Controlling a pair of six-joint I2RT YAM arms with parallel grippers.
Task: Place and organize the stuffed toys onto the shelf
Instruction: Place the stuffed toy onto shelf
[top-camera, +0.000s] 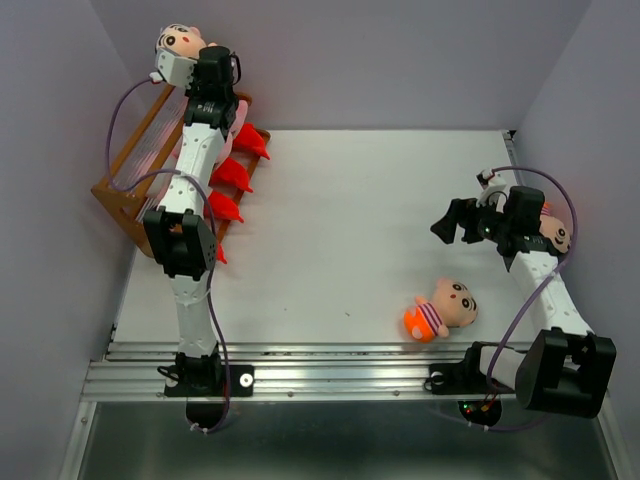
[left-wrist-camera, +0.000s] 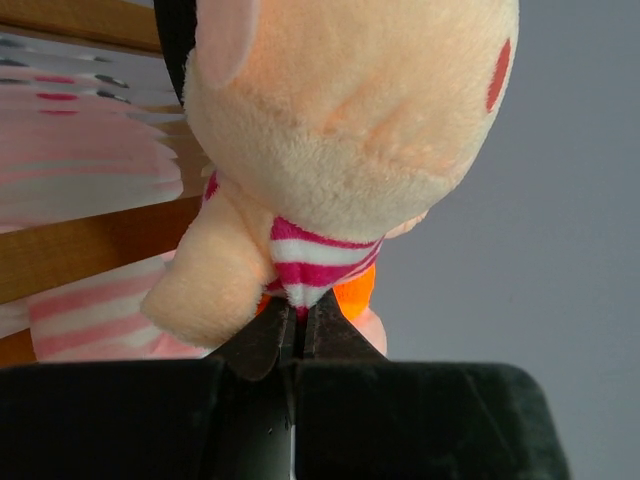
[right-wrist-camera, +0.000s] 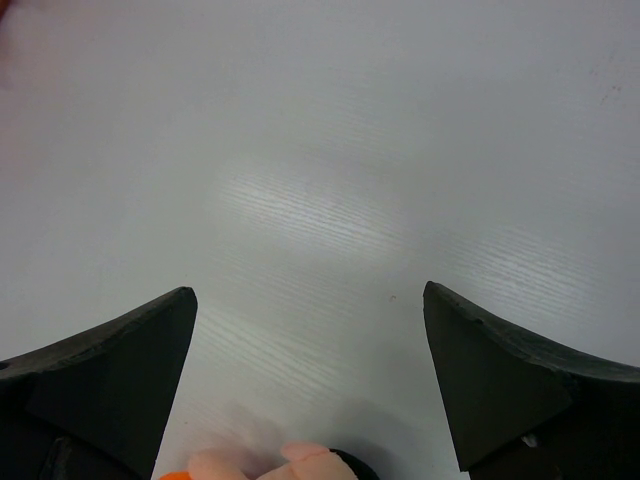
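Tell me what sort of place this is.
Probably a robot lab cell: grey walls box in a white table, left arm and right arm bolt to a rail, with a doll and shelf as props.

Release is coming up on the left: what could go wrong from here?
The left gripper pinches only striped fabric low on the tan-headed plush boy doll; it may slip free. The doll hangs at the far end of the brown wooden stepped shelf, so a drop could miss it. Partly under the right arm lies another boy doll, easily nudged.
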